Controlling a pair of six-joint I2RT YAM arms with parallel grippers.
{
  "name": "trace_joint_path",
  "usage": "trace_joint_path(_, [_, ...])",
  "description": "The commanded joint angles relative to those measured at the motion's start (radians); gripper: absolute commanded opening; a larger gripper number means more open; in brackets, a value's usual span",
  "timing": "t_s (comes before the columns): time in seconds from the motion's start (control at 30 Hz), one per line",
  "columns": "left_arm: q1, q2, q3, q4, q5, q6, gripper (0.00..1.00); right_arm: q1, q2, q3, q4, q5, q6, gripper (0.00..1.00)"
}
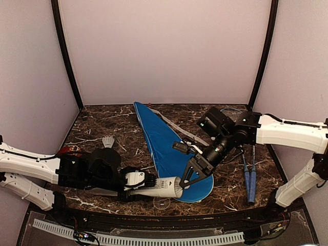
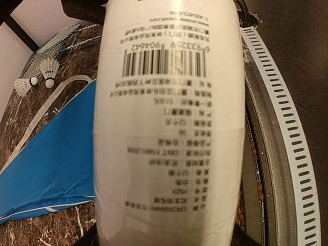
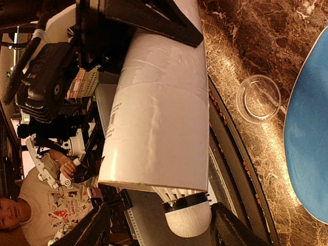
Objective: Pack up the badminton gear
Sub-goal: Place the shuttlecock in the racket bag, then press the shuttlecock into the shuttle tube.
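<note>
Gripping the long white tube (image 1: 166, 187) by its middle, the left pincer (image 1: 146, 182) is holding it along the near edge of the dark marble desk (image 1: 102, 128). Its long axis is running left to right, and its mouth is pointing right, toward the big blue racket-shaped cover (image 1: 164, 143). A small white feathered shuttlecock (image 3: 187, 219) is sitting in that mouth, cork outward. The right pincer (image 1: 183, 180) is standing wide around it, its fingers clear of it.
</note>
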Motion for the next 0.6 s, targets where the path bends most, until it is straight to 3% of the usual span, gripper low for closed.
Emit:
trace_joint_path(0.0, [0.033, -0.030, 0.010, 0.044, 0.050, -0.013, 0.60, -0.021, -0.076, -0.048, 0.077, 0.040, 0.044, 0.67])
trace_joint_path(0.33, [0.061, -0.029, 0.011, 0.049, 0.065, -0.026, 0.60, -0.022, -0.108, -0.092, 0.171, 0.042, 0.100, 0.42])
trace_joint_path(0.57, [0.067, -0.025, 0.014, 0.049, 0.062, -0.029, 0.60, -0.020, -0.097, -0.085, 0.185, 0.055, 0.099, 0.34])
